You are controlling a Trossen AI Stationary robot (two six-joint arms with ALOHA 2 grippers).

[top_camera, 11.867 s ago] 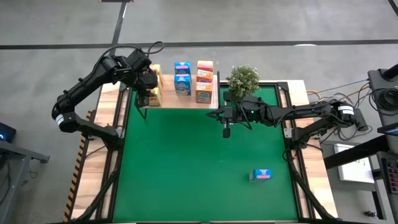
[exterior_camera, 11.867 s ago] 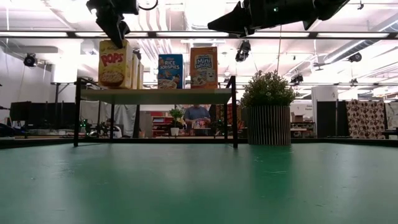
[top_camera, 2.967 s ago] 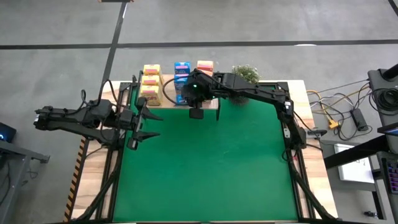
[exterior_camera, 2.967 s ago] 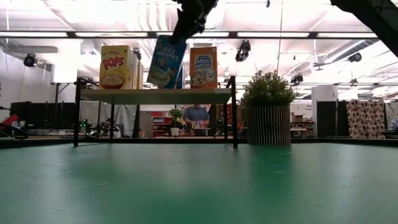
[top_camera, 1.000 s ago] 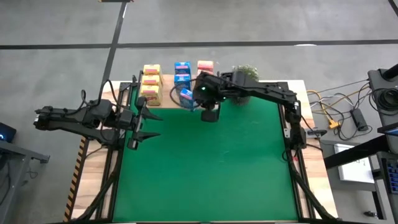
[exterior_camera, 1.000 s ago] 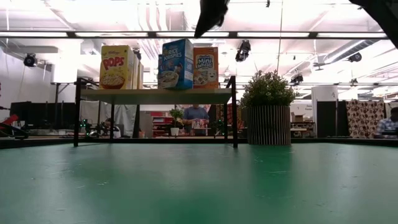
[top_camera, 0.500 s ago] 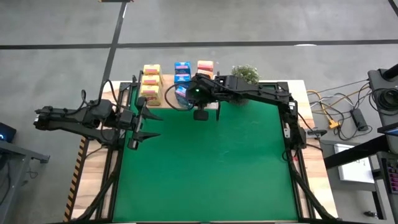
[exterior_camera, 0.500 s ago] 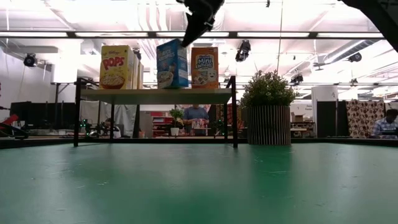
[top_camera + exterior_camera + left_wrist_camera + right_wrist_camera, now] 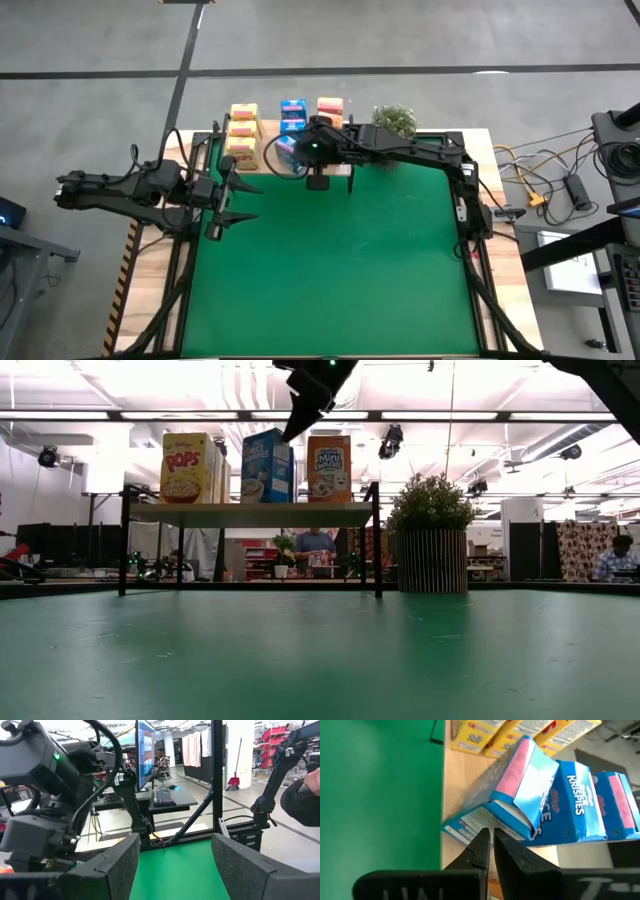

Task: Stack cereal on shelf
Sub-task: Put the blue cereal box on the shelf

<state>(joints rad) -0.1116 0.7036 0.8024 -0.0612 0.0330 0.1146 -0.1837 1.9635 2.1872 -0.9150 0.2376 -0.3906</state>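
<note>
Overhead, I see the shelf at the far edge of the green table, just left of the potted plant. On it stand three rows of cereal: yellow boxes at the left, blue boxes in the middle, orange-red boxes at the right.

My right gripper is over the front of the middle row. Its wrist camera shows the two fingers pressed together, holding nothing, their tips at the lower front edge of the front blue box. That box is tilted and turned off square; behind it the other blue boxes stand in line. Whether the tips actually touch the cardboard, I cannot tell.

From table level, the front blue box leans on the shelf board, between the yellow box and the orange-red box, with the right gripper at its upper corner.

My left gripper waits over the table's left edge, well apart from the shelf, fingers spread wide and empty.
</note>
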